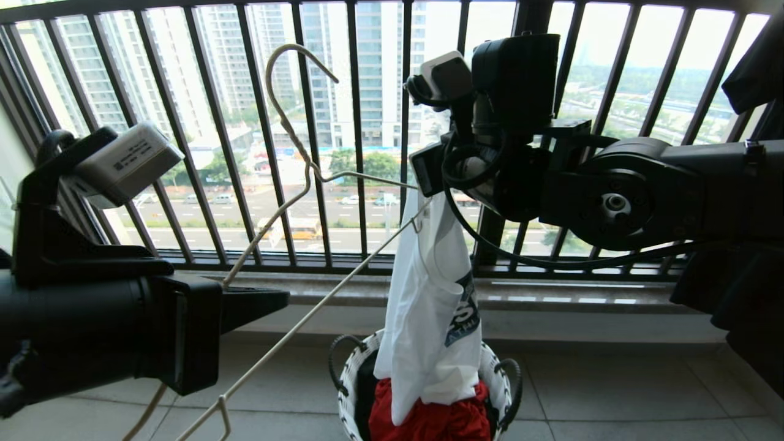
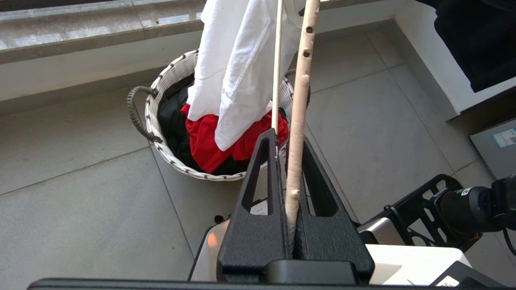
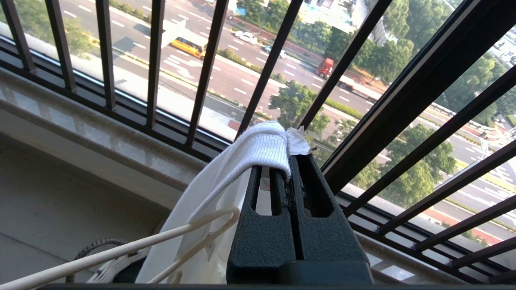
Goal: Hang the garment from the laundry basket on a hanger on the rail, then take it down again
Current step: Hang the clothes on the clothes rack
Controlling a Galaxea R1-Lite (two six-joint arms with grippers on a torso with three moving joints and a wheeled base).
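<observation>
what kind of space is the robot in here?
Most likely a high-rise apartment balcony used for laundry: a black railing looks out over towers and a road far below, the floor is tiled, and a laundry basket of clothes stands by the ledge.

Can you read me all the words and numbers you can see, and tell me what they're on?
T-shirt logo: partly folded away, only "S" and "ATH" readable.
Camera box on the left arm: small print, too blurred to read.
Grey box label: too small to read.
</observation>
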